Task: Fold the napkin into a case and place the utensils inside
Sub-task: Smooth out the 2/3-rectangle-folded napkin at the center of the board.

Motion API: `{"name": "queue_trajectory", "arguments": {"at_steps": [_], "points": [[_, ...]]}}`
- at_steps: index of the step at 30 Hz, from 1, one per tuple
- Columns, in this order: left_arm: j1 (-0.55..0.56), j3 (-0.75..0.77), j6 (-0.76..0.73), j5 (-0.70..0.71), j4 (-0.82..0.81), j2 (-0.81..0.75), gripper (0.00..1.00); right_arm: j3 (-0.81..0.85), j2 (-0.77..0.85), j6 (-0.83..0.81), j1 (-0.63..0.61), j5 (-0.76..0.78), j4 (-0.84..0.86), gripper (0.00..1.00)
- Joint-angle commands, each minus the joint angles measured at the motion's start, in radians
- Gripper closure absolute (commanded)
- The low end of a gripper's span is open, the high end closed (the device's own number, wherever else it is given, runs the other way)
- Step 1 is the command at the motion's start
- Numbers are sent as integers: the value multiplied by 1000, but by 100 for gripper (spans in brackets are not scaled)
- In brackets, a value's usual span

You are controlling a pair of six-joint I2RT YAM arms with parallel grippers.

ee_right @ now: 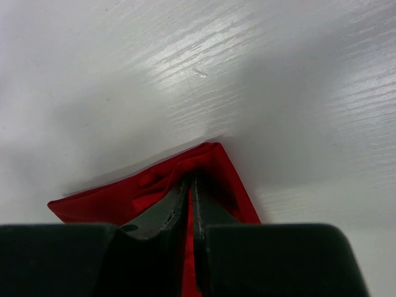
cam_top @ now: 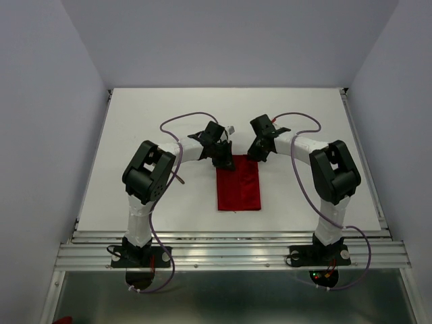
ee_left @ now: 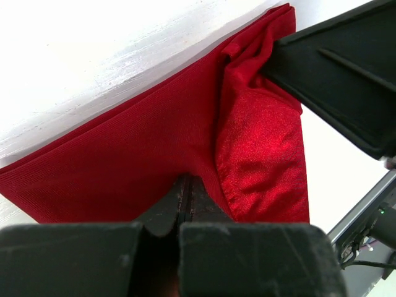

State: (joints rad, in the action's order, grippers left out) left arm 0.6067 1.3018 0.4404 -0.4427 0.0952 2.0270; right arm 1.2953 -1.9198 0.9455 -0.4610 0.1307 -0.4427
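Napkin [cam_top: 238, 183]: red cloth folded to a narrow, long rectangle, lying flat on the white table [cam_top: 155, 121], with its long side running away from the arm bases.

Left gripper [cam_top: 223, 160]: you have it near the middle of the napkin's width, a little in from the far edge. The jaws are pressed together and the tips are down on the red fabric, just beside a raised fold. I cannot tell whether any cloth is caught between them.

Right gripper [cam_top: 258, 154]: you have it at the napkin's far right corner. The jaws stand at a narrow slit with red cloth showing between them, so they are pinching the corner, which bunches up into small folds there.

The two grippers sit near each other by the napkin's far edge.
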Motion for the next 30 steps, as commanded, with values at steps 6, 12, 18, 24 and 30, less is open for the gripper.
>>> {"name": "queue_trajectory", "arguments": {"at_steps": [6,12,18,24,30], "points": [[1,-26,-25,-14,-5,-8,100,44,-48,10,-11,43,-22,89],[1,-15,-11,-7,15,-79,100,19,-41,21,-11,53,-22,89],[1,25,35,-34,-11,-149,100,6,-24,21,-11,53,-22,89],[1,63,78,-131,-57,-114,100,4,-19,22,-11,49,-24,88],[1,70,121,-183,-113,-65,100,13,-16,24,-11,37,-24,89]]}}
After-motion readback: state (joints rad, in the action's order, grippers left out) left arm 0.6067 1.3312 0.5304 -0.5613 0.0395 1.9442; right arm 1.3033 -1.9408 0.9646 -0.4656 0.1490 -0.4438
